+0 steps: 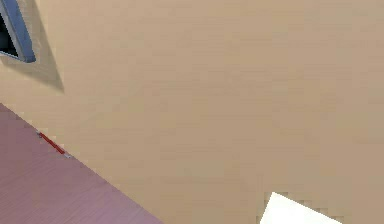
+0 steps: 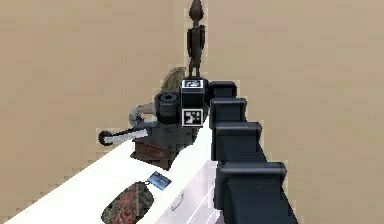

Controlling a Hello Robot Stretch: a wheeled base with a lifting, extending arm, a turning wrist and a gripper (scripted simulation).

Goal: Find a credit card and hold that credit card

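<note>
A small flat blue-grey rectangle (image 2: 157, 181), shaped like a card, lies on the white furniture top (image 2: 95, 185) in the arm side view. My arm (image 2: 240, 160) rises from the bottom edge, past two white marker squares (image 2: 193, 100). The gripper (image 2: 107, 137) reaches left from them, higher in the picture than the rectangle. Its thin fingers (image 2: 125, 131) end against bare beige wall, and it holds nothing. A dark brown box-like thing (image 2: 153, 151) stands on the top just under the gripper's body.
A patterned dish (image 2: 127, 200) lies near the rectangle. A tall dark statue (image 2: 196, 40) and a round grey object (image 2: 175, 78) stand behind the arm. The forward view has a beige wall (image 1: 220, 100), purple floor (image 1: 50, 185), a window corner (image 1: 20, 40) and a white furniture corner (image 1: 300, 212).
</note>
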